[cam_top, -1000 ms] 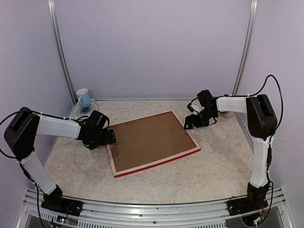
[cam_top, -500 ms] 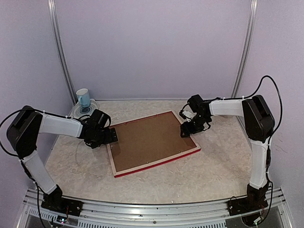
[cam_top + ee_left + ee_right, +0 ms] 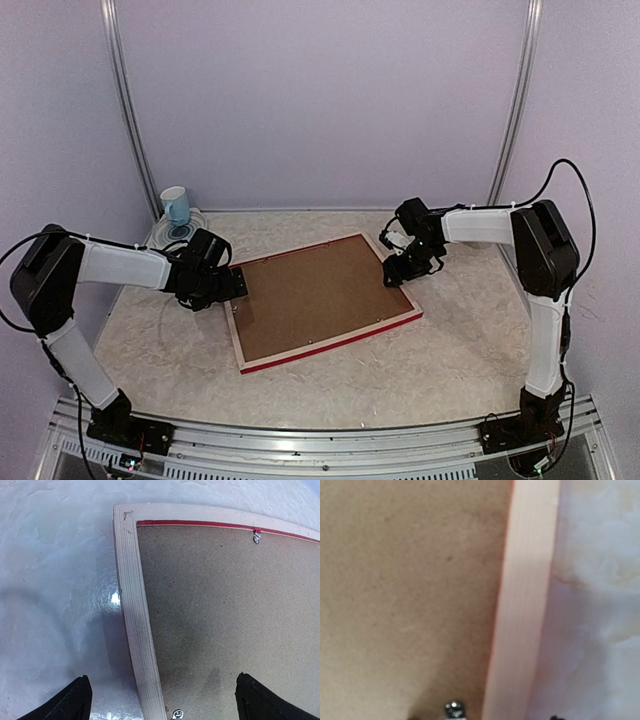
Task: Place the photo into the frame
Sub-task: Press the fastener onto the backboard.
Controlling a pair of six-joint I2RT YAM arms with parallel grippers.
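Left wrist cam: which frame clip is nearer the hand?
The lower clip, beside the frame's pale side rail at the picture's bottom edge; the other clip sits far up by the red strip.

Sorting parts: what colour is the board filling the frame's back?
Plain brown board; left wrist view.

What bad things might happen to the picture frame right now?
1. The left gripper is open astride the pale edge of the frame; a push there might slide the whole frame across the smooth table.
2. The right gripper sits close to a tiny metal tab on the opposite edge; it may slip off and scrape the brown backing board.
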